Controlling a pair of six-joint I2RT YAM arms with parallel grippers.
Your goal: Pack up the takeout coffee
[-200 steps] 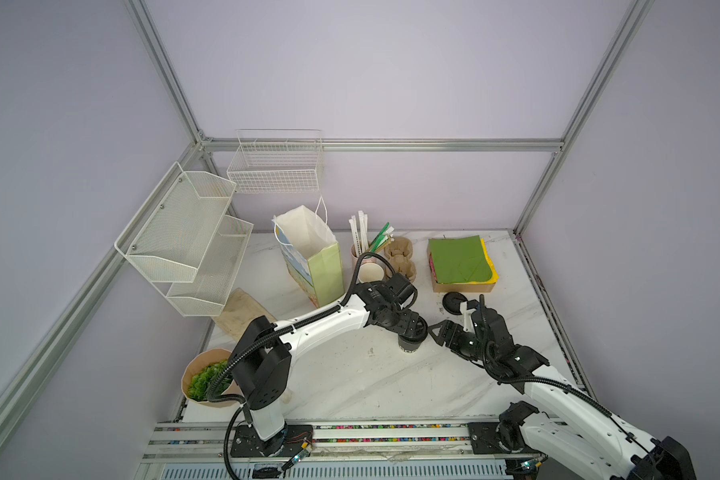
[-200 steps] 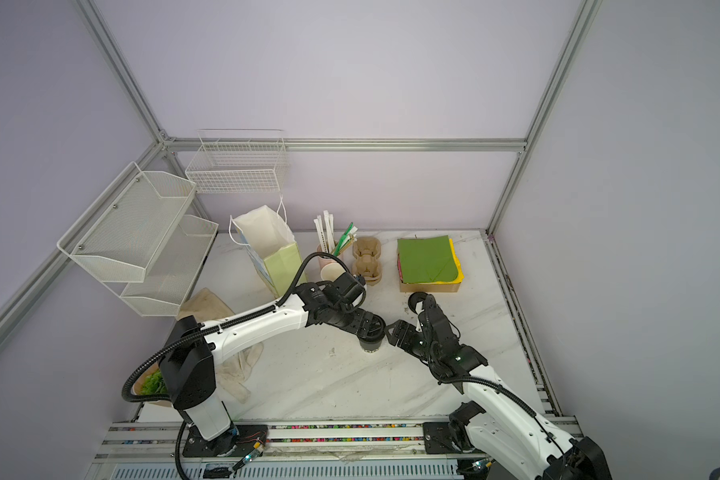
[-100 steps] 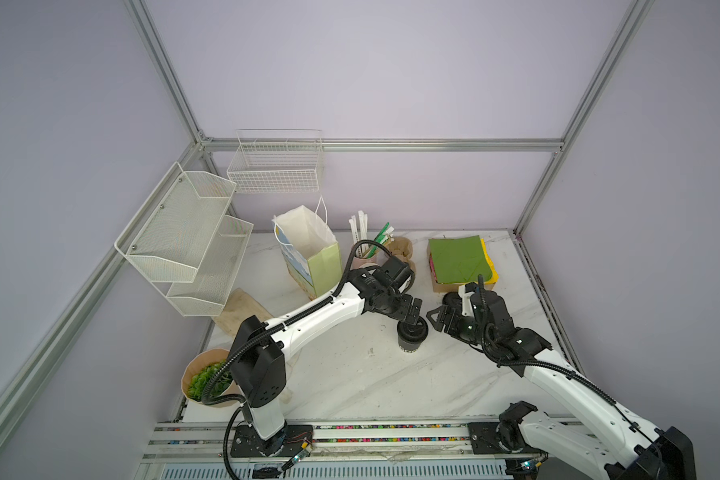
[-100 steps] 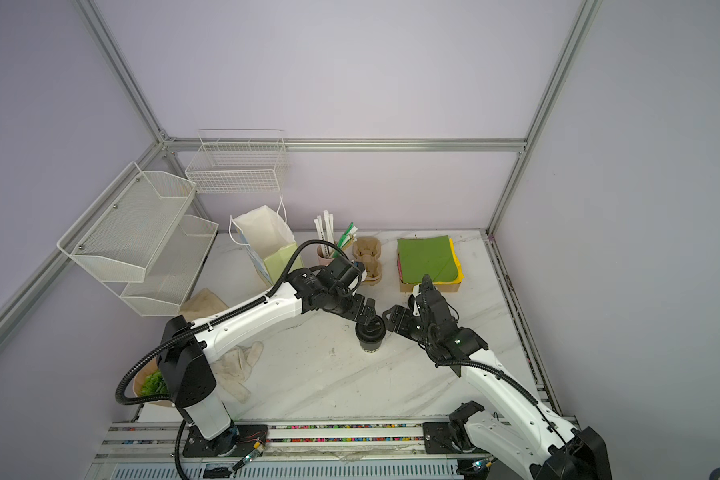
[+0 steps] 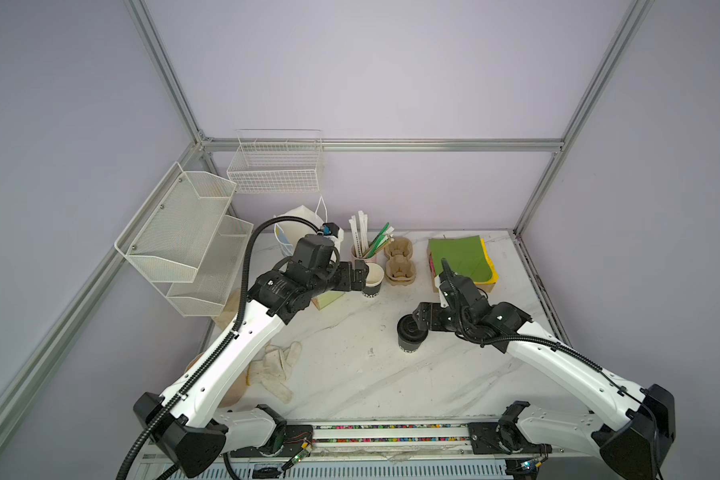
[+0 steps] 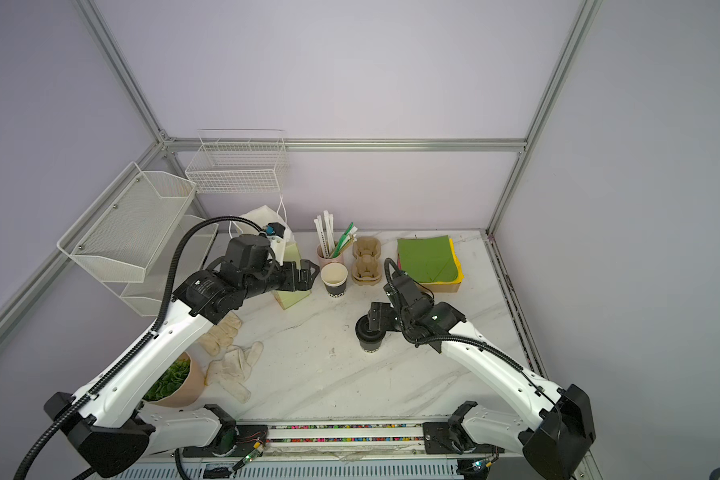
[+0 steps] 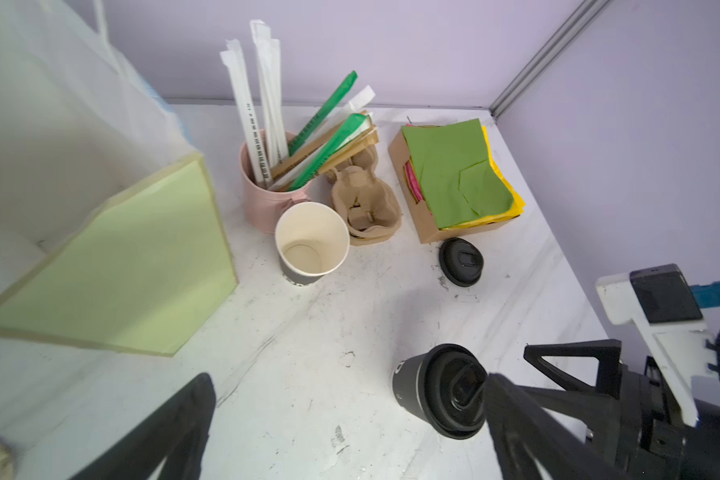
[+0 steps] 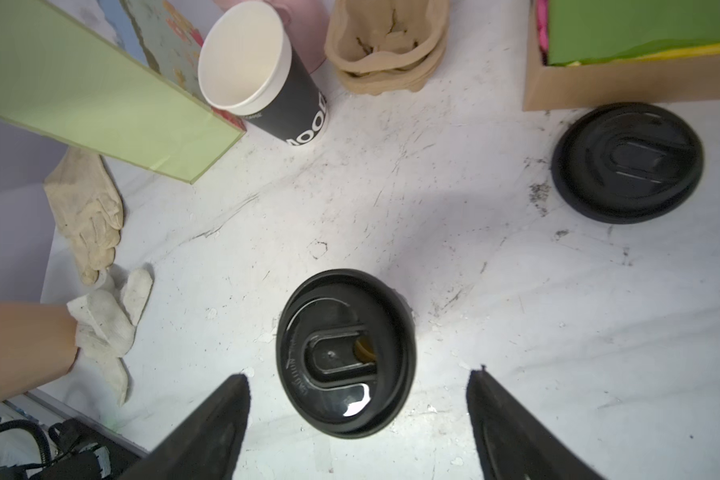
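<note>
Overhead, the right gripper (image 5: 417, 321), jaws spread, partly hides the takeout coffee (image 5: 408, 344); the left gripper (image 6: 314, 276) gapes empty.

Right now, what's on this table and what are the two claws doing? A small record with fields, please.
takeout coffee: lidded, upright, mid-table
lidless cup: empty, upright, beside the pink straw cup
spare lid: lying flat near the cardboard box
right gripper: open, hovering at the takeout coffee, not gripping it
left gripper: open, empty, near the lidless cup
paper bag: standing beside the lidless cup
</note>
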